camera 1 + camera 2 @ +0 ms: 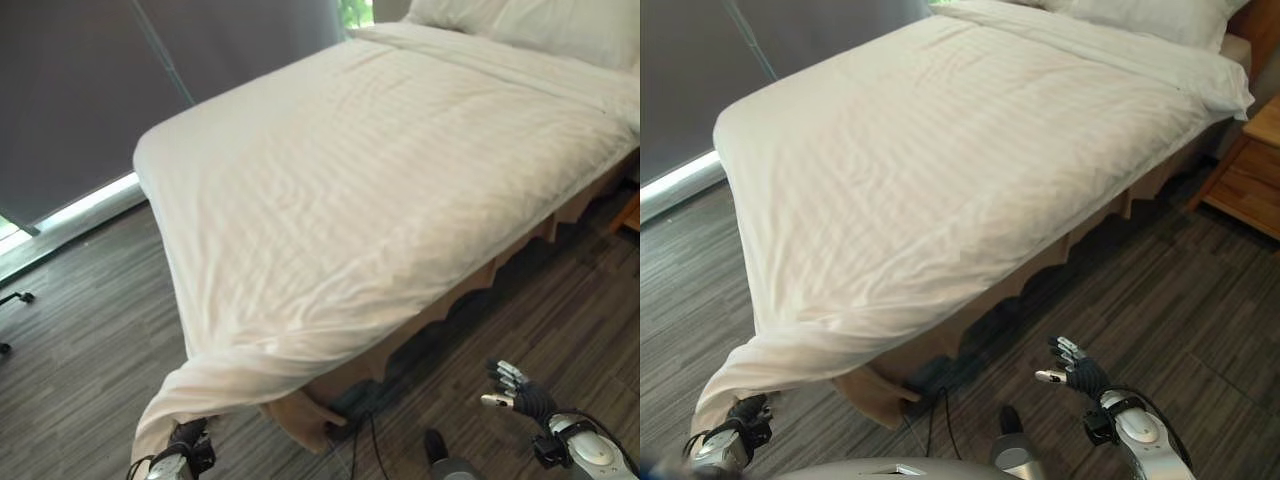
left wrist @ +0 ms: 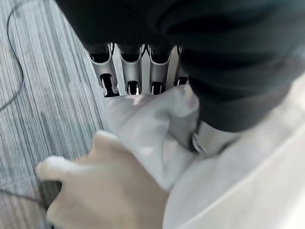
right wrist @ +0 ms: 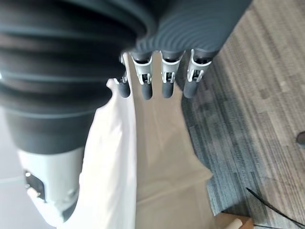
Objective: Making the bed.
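One corner of duvet (image 1: 330, 190) sits pinched in curled left hand (image 1: 185, 445); bed stretches away fwd-right; right hand (image 1: 520, 392) relaxed, empty.

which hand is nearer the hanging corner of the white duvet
Left. The left hand has its fingers curled round the duvet corner at the bed's foot; the right hand hangs open over the floor, apart from it.
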Robot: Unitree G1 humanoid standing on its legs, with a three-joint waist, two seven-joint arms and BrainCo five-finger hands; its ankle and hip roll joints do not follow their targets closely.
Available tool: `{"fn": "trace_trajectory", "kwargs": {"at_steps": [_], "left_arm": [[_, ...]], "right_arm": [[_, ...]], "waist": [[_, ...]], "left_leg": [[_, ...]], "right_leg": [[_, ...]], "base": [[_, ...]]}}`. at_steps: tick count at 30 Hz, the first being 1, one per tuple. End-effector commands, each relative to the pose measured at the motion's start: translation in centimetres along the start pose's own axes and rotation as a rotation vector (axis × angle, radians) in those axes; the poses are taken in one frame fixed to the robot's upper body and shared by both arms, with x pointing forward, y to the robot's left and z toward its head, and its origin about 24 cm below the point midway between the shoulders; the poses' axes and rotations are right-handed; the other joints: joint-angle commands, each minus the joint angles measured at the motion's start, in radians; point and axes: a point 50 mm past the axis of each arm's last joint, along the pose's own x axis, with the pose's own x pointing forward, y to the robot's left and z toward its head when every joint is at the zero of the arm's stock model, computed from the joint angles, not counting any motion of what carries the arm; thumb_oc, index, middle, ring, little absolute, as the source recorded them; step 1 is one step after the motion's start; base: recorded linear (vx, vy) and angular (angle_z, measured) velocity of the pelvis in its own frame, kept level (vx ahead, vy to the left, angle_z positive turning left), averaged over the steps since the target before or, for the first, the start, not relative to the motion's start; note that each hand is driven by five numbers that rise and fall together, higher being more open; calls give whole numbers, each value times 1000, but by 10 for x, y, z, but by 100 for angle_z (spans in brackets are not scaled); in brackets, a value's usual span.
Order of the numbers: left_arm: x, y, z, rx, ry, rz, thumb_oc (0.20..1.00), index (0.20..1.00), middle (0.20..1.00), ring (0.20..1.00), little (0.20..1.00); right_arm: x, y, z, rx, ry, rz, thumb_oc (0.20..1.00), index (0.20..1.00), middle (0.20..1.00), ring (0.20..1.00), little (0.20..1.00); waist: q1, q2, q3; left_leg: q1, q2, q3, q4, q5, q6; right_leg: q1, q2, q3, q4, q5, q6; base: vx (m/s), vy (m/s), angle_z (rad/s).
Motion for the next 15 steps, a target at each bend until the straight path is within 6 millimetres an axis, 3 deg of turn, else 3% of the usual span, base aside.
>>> {"fn": "trace_trajectory", "kwargs": {"at_steps": [1,4,5,7,8,9,13,15], "left_arm": [[-27,26,-52,107,167,-40,1000,1000,1000,1000,1000],[-34,1,-62,293,186,-252,1000,1000,1000,1000,1000],[-35,1,-62,294,188,-252,1000,1000,1000,1000,1000],[-54,-15,-71,587,219,-514,1000,1000,1000,1000,1000],[-55,-15,-71,587,220,-513,1000,1000,1000,1000,1000],[-63,-17,-68,751,222,-618,1000,1000,1000,1000,1000],[-90,-6,-69,1140,314,-851,1000,1000,1000,1000,1000],[-105,12,-86,1239,437,-880,1000,1000,1000,1000,1000]], "right_arm": [[14,5,24,7,-120,6,1000,1000,1000,1000,1000],[14,3,21,8,-108,5,1000,1000,1000,1000,1000],[14,3,21,8,-106,5,1000,1000,1000,1000,1000],[12,1,16,-7,-80,17,1000,1000,1000,1000,1000],[12,1,16,-6,-80,18,1000,1000,1000,1000,1000],[11,0,16,-23,-71,28,1000,1000,1000,1000,1000],[12,1,10,-50,-32,69,1000,1000,1000,1000,1000],[12,9,6,-38,-14,115,1000,1000,1000,1000,1000]], "waist": [[31,-92,10],[30,-84,12],[31,-83,12],[29,-72,12],[29,-73,9],[29,-67,9],[39,-62,-6],[42,-66,-18]], "left_leg": [[11,-57,-41,7,64,-34],[18,-60,-52,7,64,-28],[19,-59,-53,7,64,-28],[33,-60,-57,7,55,-24],[28,-61,-57,7,58,-24],[38,-60,-57,7,52,-23],[45,-60,-60,7,44,-20],[53,-58,-55,7,36,-18]], "right_leg": [[67,-14,-29,32,-61,14],[72,-18,-38,51,-70,12],[72,-18,-38,51,-71,12],[87,-20,-42,56,-80,15],[83,-21,-41,55,-77,14],[93,-21,-44,57,-83,17],[102,-22,-45,56,-88,19],[105,-21,-39,56,-93,18]], "base": [[-40,0,11],[-27,4,16],[-12,9,8],[18,12,5],[48,10,6],[12,-5,4],[24,-11,-2],[17,-5,-1]]}}
